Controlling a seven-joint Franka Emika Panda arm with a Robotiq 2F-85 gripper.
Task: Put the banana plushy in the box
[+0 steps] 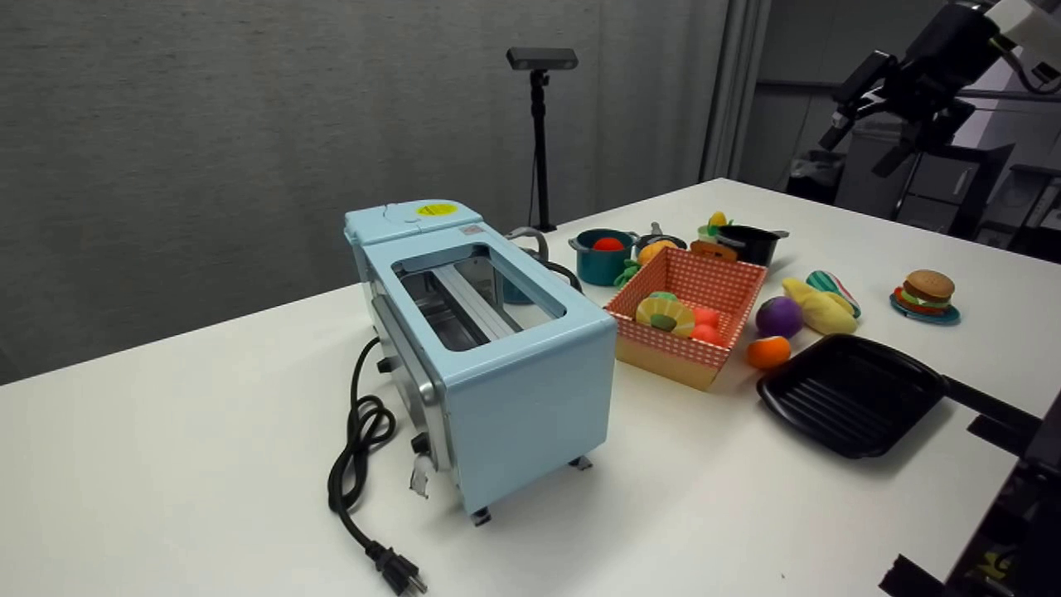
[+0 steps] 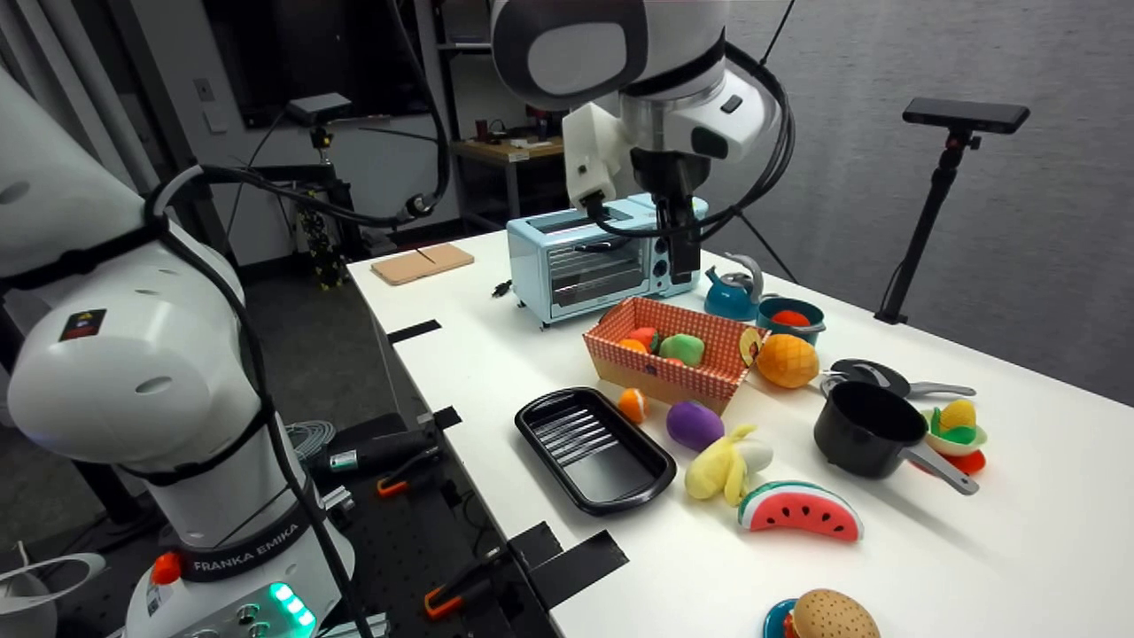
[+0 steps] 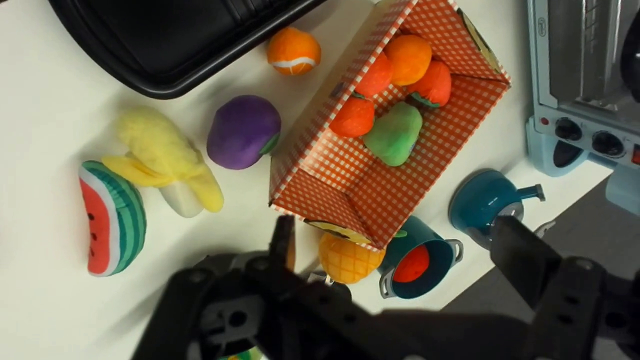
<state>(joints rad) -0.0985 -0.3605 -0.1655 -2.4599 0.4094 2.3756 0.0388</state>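
The banana plushy, pale yellow with a partly peeled whitish end, lies on the white table in both exterior views (image 1: 821, 311) (image 2: 716, 470) and in the wrist view (image 3: 159, 142). The box is open-topped, tan outside and red-checkered inside, in both exterior views (image 1: 663, 356) (image 2: 651, 379). In the wrist view the box (image 3: 442, 135) holds several plush fruits. The banana is outside the box, with a purple plush between them. My gripper (image 1: 859, 151) is high above the table, open and empty; in the wrist view its fingertips (image 3: 395, 230) are wide apart. An exterior view (image 2: 682, 252) shows it less clearly.
The watermelon plush (image 3: 112, 220) is close beside the banana. The purple eggplant (image 3: 244, 131), orange (image 3: 294, 51) and black pan (image 2: 594, 452) are nearby. The blue toaster oven (image 1: 530, 398), teal pot (image 3: 425, 262), kettle (image 3: 485, 200), black pot (image 2: 868, 430) and burger (image 1: 927, 292) also stand on the table.
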